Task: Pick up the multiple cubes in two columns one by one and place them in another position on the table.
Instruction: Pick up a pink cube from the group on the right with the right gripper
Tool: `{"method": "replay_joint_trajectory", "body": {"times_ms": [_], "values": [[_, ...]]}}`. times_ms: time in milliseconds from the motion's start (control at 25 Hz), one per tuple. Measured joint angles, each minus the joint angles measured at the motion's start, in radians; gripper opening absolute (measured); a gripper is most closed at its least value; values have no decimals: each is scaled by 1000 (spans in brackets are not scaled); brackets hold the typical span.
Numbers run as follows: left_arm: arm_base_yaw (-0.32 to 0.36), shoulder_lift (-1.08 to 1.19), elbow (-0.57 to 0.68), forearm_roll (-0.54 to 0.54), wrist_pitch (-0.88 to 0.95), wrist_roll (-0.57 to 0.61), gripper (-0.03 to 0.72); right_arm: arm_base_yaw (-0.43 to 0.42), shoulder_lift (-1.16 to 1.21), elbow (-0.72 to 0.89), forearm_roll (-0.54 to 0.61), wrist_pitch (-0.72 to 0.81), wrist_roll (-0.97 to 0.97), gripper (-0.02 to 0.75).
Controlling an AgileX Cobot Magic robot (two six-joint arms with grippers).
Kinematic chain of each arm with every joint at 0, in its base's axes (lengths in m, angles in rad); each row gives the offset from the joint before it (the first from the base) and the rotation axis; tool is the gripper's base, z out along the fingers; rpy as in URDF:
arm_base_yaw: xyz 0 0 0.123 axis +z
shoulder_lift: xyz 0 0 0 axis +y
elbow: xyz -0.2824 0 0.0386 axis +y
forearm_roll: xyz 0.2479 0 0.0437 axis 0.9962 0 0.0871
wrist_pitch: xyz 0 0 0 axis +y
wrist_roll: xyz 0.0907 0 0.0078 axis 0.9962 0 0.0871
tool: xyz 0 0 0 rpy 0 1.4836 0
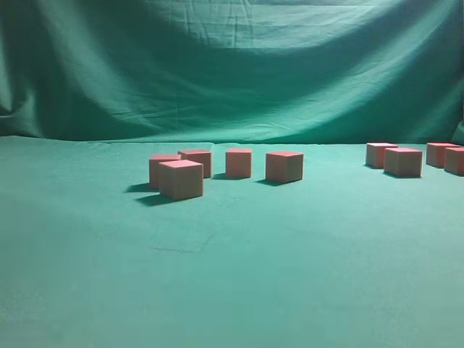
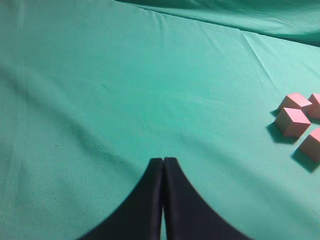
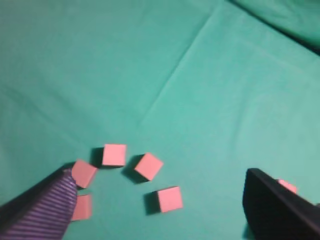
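Note:
Several pinkish-red cubes stand on the green table (image 1: pixel 239 275) in two loose groups. One group sits left of centre, with its nearest cube (image 1: pixel 180 179) in front and another cube (image 1: pixel 284 166) at its right end. The other group (image 1: pixel 403 162) is at the far right. Neither gripper shows in the exterior view. My left gripper (image 2: pixel 163 161) is shut and empty over bare cloth, with cubes (image 2: pixel 292 121) off to its right. My right gripper (image 3: pixel 159 176) hangs open high above a cluster of cubes (image 3: pixel 169 199) and holds nothing. Its dark finger (image 3: pixel 275 210) partly hides one cube (image 3: pixel 287 186).
A draped, wrinkled green backdrop (image 1: pixel 232 65) closes off the far side of the table. The right-hand group reaches the frame's right edge (image 1: pixel 455 160). A fold line (image 3: pixel 175 80) runs across the cloth in the right wrist view.

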Motion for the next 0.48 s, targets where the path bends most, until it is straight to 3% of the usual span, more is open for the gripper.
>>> {"method": "replay_joint_trajectory", "body": {"times_ms": [200, 320, 400, 480], "values": [[0, 0, 0, 0, 0, 0, 0, -165, -149, 97, 20, 4, 20, 662], [0, 0, 0, 0, 0, 0, 0, -272, -213, 231, 22, 6, 37, 662], [0, 0, 0, 0, 0, 0, 0, -334, -237, 320, 22, 6, 39, 600], [0, 0, 0, 0, 0, 0, 0, -395, -247, 412, 22, 6, 43, 609]]}}
